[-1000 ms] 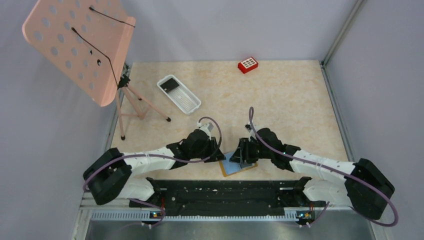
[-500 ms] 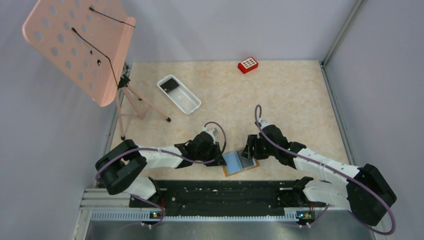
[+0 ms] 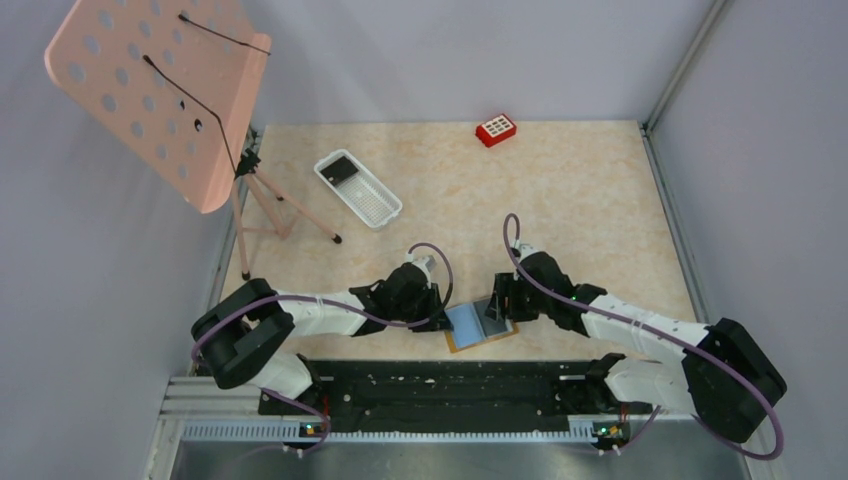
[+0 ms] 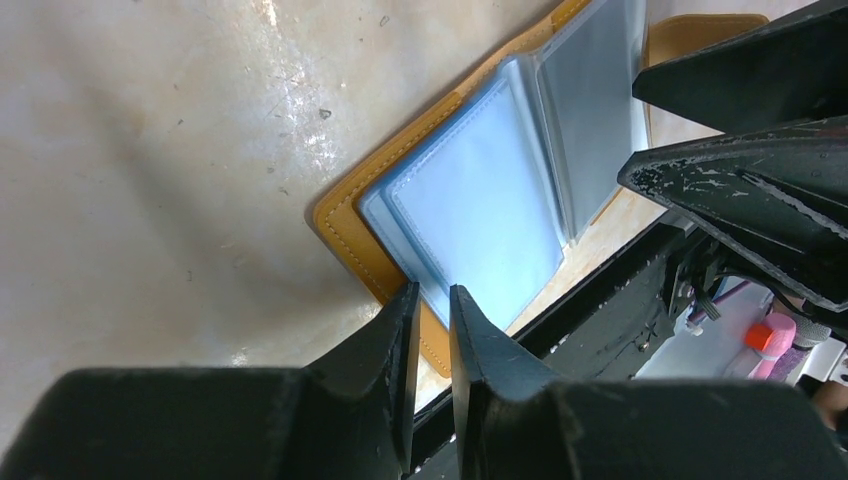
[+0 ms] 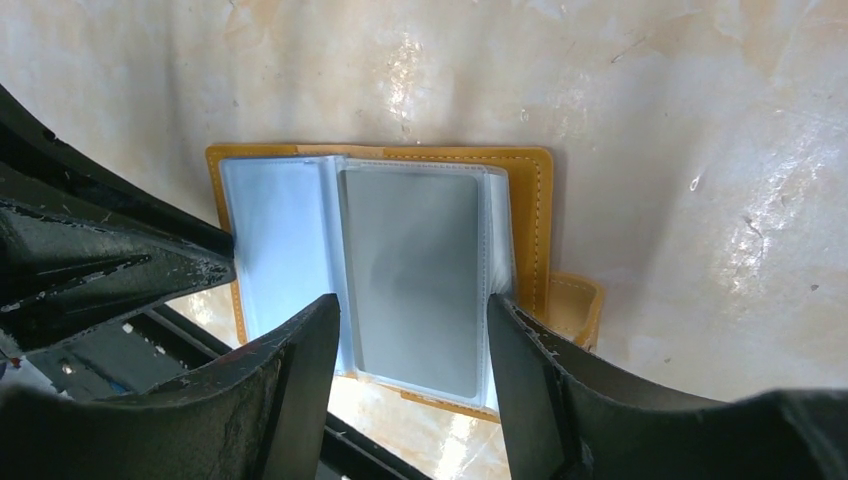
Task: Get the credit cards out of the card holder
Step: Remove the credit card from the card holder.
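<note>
At six o'clock, the right gripper [image 5: 415, 302] gapes over a dark grey rectangular card [image 5: 410, 270] in the tan-brown book-like card holder [image 5: 541, 230]. The left gripper [image 4: 432, 300] has its fingers nearly touching; whether they grip anything is unclear.

The card holder [image 5: 542, 200] looks like smooth tan stitched leather, its sleeves [image 5: 280, 240] glossy clear plastic over a matt grey credit card [image 5: 415, 260], the worktop [image 5: 650, 100] polished and marbled, the left claw [image 4: 432, 298] and right claw [image 5: 412, 300] scuffed matt black plastic.

The tan card holder [image 3: 480, 325] is laid open on the worktop [image 3: 560, 200]; a grey credit card [image 5: 415, 270] is sleeved inside.
</note>
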Motion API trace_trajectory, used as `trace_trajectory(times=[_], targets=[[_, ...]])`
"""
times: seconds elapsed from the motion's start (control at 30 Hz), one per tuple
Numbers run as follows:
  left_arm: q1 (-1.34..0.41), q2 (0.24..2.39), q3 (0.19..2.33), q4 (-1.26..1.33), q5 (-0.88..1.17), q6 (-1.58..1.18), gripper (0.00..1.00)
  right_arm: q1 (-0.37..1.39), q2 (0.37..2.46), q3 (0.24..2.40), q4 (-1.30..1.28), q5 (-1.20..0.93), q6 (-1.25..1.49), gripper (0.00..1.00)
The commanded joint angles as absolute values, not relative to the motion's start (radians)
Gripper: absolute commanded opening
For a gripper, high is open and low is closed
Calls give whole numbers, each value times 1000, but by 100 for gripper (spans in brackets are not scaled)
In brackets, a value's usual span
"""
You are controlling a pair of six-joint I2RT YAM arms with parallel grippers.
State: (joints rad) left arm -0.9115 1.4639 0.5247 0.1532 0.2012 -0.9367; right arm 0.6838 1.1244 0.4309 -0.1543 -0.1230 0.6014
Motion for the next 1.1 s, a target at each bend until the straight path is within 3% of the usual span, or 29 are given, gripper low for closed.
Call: trace_trajectory(times=[0.0,0.8,1.07], targets=[[-916,1472,548,159,181,-921,23,672,1128,420,-111,-167,596,57],[-917,1454,544,184,193,-947,22,725,1023,370,119,-384,780,55],[-917,1288,541,87,90,-983,24,767,1090,394,108,-376,753,46]])
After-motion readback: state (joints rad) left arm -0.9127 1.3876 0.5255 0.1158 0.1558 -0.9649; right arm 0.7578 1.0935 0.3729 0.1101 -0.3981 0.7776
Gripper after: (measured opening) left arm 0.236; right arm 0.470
